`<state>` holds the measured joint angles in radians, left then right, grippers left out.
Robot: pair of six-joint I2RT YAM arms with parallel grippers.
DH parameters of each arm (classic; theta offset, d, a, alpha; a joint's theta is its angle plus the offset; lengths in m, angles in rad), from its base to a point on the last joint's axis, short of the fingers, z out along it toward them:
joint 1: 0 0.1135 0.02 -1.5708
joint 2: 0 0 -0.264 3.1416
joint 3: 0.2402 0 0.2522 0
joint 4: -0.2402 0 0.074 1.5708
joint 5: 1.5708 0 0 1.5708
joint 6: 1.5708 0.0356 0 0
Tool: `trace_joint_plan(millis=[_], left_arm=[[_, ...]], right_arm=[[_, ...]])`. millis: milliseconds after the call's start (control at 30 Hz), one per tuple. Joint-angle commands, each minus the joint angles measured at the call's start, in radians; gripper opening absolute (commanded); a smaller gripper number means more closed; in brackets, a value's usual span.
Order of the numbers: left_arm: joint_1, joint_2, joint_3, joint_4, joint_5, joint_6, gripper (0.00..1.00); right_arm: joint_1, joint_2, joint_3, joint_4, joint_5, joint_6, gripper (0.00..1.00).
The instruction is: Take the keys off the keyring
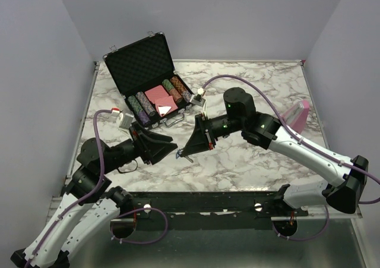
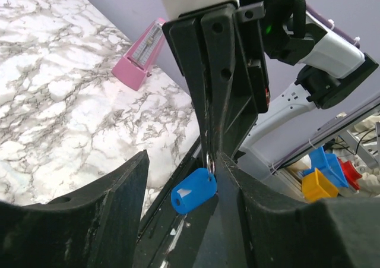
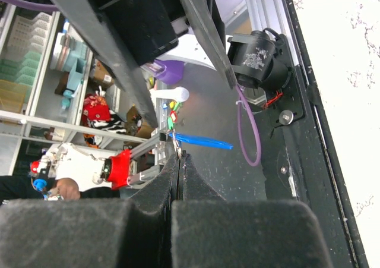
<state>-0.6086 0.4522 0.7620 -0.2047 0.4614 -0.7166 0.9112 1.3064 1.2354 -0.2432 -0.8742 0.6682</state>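
My right gripper (image 1: 181, 154) is shut on a small silvery keyring (image 2: 209, 161), held above the table's near edge. A bright blue tag (image 2: 193, 191) hangs from the ring; the right wrist view shows the blue tag (image 3: 202, 141) edge-on, just past my right gripper (image 3: 180, 156). A bit of silvery metal (image 3: 178, 146) shows at the fingertips, but I cannot tell the keys from the ring. My left gripper (image 2: 183, 164) is open, its fingers on either side of the blue tag and the tag close to the right-hand finger. From above, the left gripper (image 1: 170, 145) meets the right one tip to tip.
An open black case (image 1: 151, 81) with poker chips and cards stands at the back left. A pink metronome (image 1: 298, 116) stands at the right side of the marble table (image 1: 249, 161), and the left wrist view also shows the pink metronome (image 2: 142, 60). Both grippers hover near the table's front edge.
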Motion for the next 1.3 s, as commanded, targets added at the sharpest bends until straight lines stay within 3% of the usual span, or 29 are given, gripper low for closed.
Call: trace_joint_plan(millis=[0, 967, 1200, 1267], left_arm=[[0.004, -0.040, -0.041, 0.085, -0.012, -0.049, 0.55], [0.003, 0.003, -0.073, 0.111, 0.105, -0.066, 0.40], [0.003, 0.003, -0.079, 0.120, 0.115, -0.072, 0.19], [0.004, 0.008, -0.078, 0.120, 0.121, -0.070, 0.09]], right_arm=[[0.009, -0.019, 0.013, 0.042, 0.024, 0.045, 0.01], [0.008, 0.011, 0.049, 0.018, 0.007, 0.021, 0.01], [0.008, 0.017, 0.050, 0.019, 0.001, 0.022, 0.01], [0.008, 0.021, 0.053, 0.021, -0.003, 0.022, 0.01]])
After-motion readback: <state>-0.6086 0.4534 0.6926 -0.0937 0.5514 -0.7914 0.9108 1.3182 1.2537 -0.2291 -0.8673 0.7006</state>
